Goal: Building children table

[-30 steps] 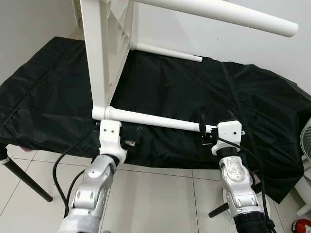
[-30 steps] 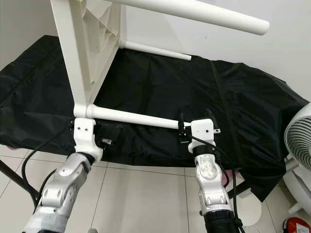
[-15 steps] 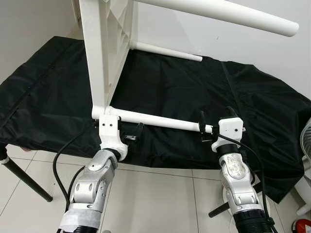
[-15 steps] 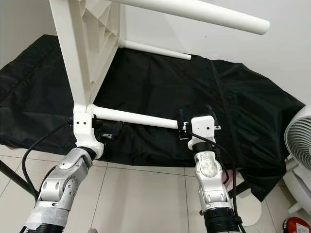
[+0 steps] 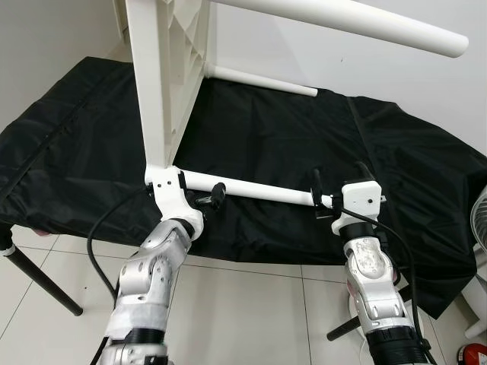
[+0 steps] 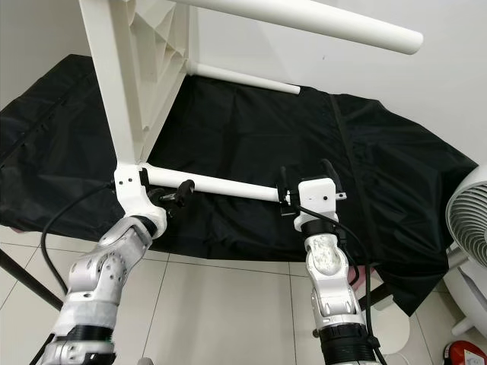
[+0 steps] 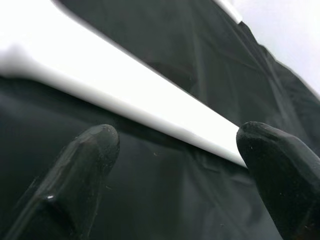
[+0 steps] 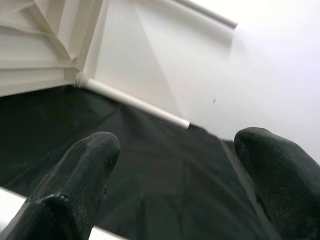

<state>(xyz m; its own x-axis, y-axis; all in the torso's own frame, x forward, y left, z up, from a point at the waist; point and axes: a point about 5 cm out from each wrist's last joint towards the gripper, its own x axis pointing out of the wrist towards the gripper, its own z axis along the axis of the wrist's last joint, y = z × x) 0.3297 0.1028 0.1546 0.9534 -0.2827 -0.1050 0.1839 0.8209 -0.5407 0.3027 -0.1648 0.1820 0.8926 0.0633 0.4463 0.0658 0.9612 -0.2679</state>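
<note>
The white children's table stands on its side on a black-covered bench, its top (image 5: pixel 163 84) upright and its round legs pointing right. The nearest leg (image 5: pixel 259 190) runs level along the bench's front edge. My left gripper (image 5: pixel 202 195) is open at this leg's root by the tabletop corner. In the left wrist view the leg (image 7: pixel 125 95) crosses just beyond the spread fingers (image 7: pixel 85 160). My right gripper (image 5: pixel 339 187) is open at the leg's free end, one finger on each side. The far leg (image 8: pixel 135 102) appears past its fingertips (image 8: pixel 85 165).
Black cloth (image 5: pixel 76 152) covers the bench and hangs over its front. Another table leg (image 5: pixel 342 19) juts out high overhead, to the right. A white fan (image 6: pixel 468 220) and a red object (image 6: pixel 466 353) stand on the tiled floor at right. The bench's black leg (image 5: pixel 38 281) is at left.
My left wrist has turned, bringing its fingers up to the near leg by the tabletop corner. My right gripper has hardly moved.
</note>
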